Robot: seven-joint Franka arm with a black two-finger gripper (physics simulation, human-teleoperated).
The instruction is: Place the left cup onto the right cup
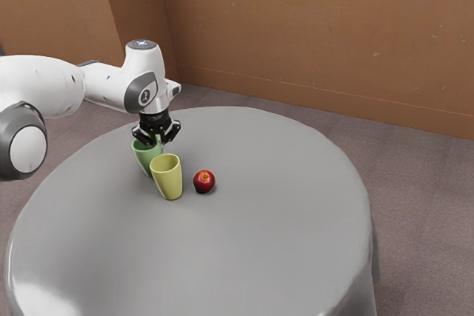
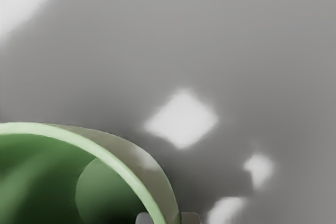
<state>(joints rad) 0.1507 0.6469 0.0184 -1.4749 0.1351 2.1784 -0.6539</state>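
left of the frame's centre in the exterior view, a yellow-green cup stands upright on the grey table, mouth up. a red apple sits just beside it to the right. just behind the cup and slightly left is the green cup, also on the table. the tool sits at the green cup's rim, under the white arm reaching in from the upper left. it pinches the rim. the wrist view looks into the green cup at its plain green wall and floor.

Bare simulated room: brown walls, grey floor, round grey table.
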